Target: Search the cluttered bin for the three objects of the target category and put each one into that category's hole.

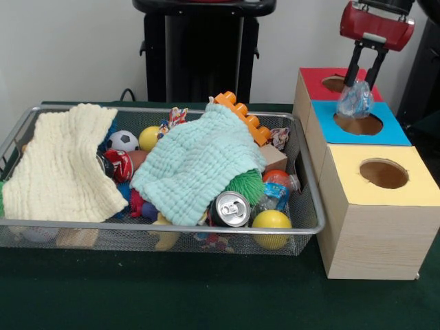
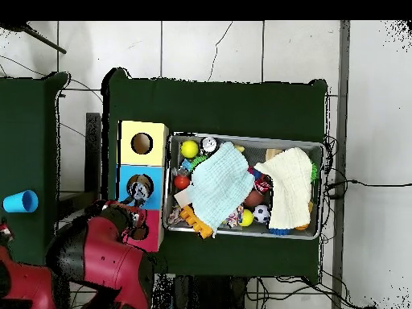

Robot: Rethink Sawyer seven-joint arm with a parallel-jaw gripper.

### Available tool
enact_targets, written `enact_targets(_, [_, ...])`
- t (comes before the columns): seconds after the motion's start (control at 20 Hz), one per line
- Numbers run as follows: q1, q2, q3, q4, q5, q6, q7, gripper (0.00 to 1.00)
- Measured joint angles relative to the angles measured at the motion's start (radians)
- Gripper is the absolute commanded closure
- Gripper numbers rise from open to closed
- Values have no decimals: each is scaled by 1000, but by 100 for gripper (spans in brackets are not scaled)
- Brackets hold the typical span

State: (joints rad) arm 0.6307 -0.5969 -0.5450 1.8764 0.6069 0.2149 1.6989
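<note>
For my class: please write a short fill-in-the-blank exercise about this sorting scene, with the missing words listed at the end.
1. The gripper holds a crumpled clear plastic bag above the hole in the ____ box top.
2. The box nearest the camera in the front view has a ____ top.
3. The orange toy brick lies partly under the ____ cloth.
4. A silver ____ lies beside the yellow ball.

Missing words: blue; yellow; mint-green; can

Even, soft light; faint shadows
</note>
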Motion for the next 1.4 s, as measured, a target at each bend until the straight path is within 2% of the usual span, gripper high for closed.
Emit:
enact_targets(0.5, [6,33,-13,-33,13,0,0,100])
enact_targets(0.95, [18,90,-44,-100,28,0,0,100])
enact_targets(1.4, [22,105,-55,-125,39,0,3,100])
